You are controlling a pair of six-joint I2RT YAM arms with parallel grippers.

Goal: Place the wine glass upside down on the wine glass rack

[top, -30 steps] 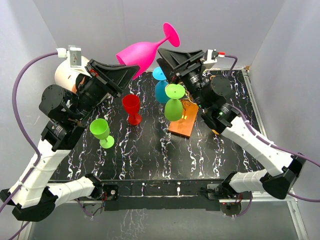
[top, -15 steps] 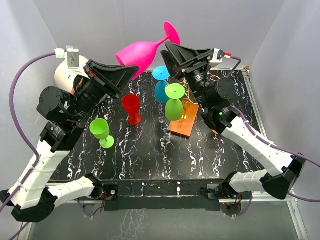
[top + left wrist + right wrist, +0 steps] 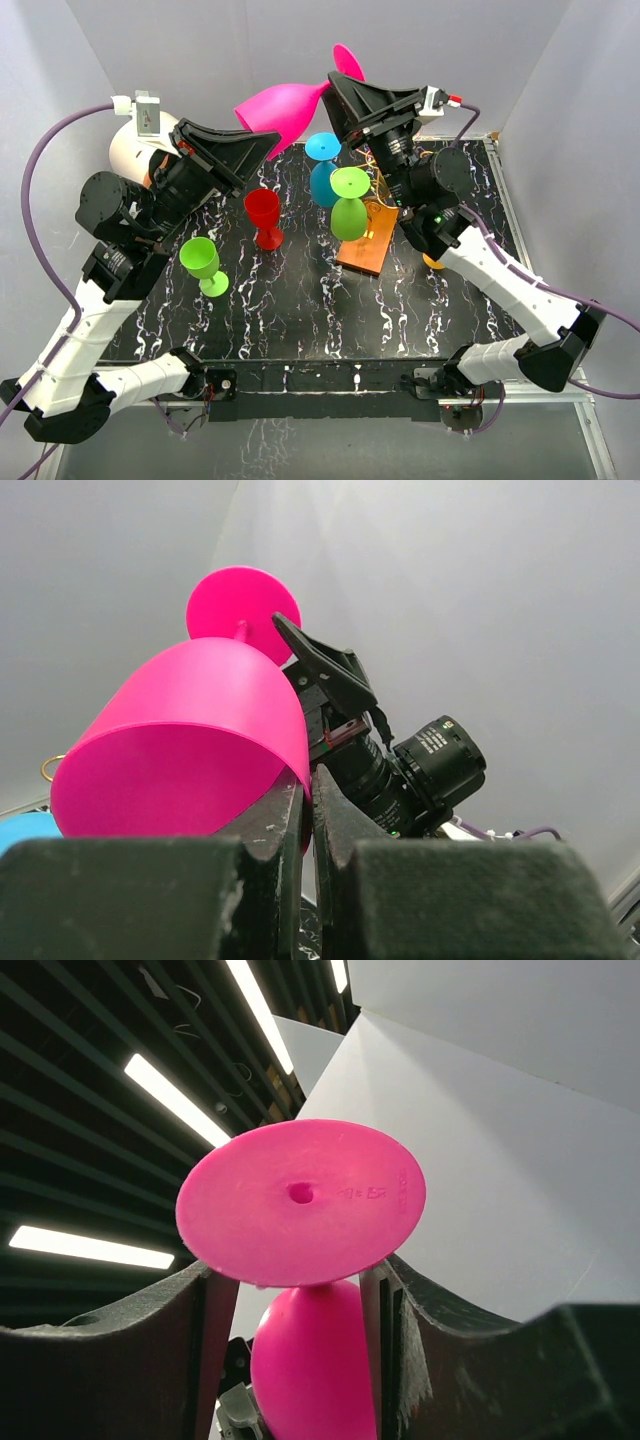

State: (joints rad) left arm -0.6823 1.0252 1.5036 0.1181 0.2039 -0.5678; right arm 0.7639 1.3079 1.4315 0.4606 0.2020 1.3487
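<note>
Bright pink plastic wine glass [image 3: 283, 103] is up in the air over the far edge of the black white-veined desk [image 3: 300, 310], lying roughly on its side btwn both arms: bowl mouth twd the left, round foot up and to the right. Not on the rack.

L claw [image 3: 268, 138] has the bowl rim. In the L wrist view the fingers [image 3: 270, 830] are nearly together w/ only the thin pink wall pinched btwn them, bowl [image 3: 190, 740] just above.

R claw [image 3: 335, 88] is at the stem end. R wrist view: fingers [image 3: 130, 1360] partway apart, one each side of the glass, flat foot [image 3: 300, 1200] spanning the gap and bowl base showing below it. Can't tell if the pads actually press on it.

Gold wire wine glass rack [image 3: 378, 185] stands on its orange-brown rectangular base [image 3: 362, 252], R of centre and below the held glass. At the rack, foot-up: a green plastic glass [image 3: 348, 215] over the base, a blue plastic glass [image 3: 322, 178] just behind-left of it. Can't tell how either is supported.

On the desk, upright: red plastic glass [image 3: 264, 215] near centre, lime-green plastic glass [image 3: 203, 262] nearer the L arm. Cream cylinder [image 3: 130, 150] at far left, partly behind that arm
</note>
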